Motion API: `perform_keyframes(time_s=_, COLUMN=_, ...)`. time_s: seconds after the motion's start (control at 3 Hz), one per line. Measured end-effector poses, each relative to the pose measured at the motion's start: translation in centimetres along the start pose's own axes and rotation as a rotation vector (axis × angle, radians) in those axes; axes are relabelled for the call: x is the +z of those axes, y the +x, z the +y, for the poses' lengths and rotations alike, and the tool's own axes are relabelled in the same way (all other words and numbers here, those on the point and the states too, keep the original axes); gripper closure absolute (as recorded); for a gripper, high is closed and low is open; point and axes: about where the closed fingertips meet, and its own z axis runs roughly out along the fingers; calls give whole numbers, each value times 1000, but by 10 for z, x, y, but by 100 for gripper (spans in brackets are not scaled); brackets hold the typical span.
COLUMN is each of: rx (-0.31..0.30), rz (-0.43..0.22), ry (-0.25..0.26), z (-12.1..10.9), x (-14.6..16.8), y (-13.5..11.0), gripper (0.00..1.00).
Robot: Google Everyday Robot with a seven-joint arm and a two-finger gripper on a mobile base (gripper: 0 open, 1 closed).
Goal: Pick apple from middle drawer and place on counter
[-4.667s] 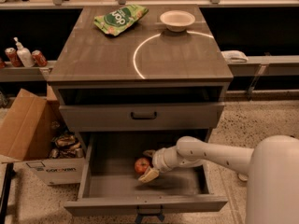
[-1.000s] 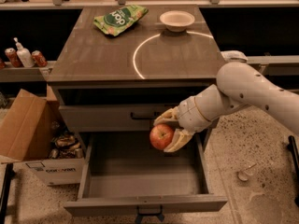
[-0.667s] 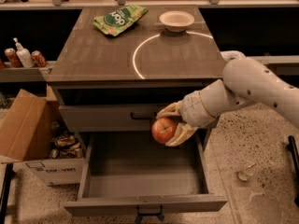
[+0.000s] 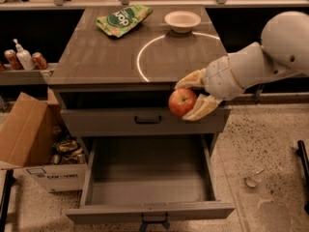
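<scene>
Fingers (image 4: 192,78) of gripper (image 4: 185,100) clamped on apple (image 4: 181,103): one at apple's 12 o'clock, other at 5 o'clock (spread just apple-wide). Apple held in air, 1 o'clock from open middle drawer (image 4: 149,178), just below counter (image 4: 96,57) front edge.

The white arm (image 4: 270,57) extended in from the right, its forearm sloping down toward the left. At its end the gripper (image 4: 183,102) hung just below the front edge of the counter (image 4: 96,57), its two pale fingers (image 4: 192,78) clamped above and below the apple (image 4: 181,104).
</scene>
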Motion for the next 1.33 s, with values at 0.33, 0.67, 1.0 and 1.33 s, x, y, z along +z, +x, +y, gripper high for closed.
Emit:
perform_keyframes(time_s=0.33, rx=40, rz=11, ry=52, z=-38, x=-27, y=-2, gripper=100)
perform_keyframes(time_s=0.67, rx=73, rz=12, ry=100, z=-70, x=-41, y=-2, gripper=100)
perform_keyframes(time_s=1.0, rx=134, rz=-1, ry=141, z=-104, x=-46, y=7, gripper=100)
perform_keyframes(time_s=1.33, rx=222, rz=-4, ry=180, z=-128, x=-43, y=28, gripper=100)
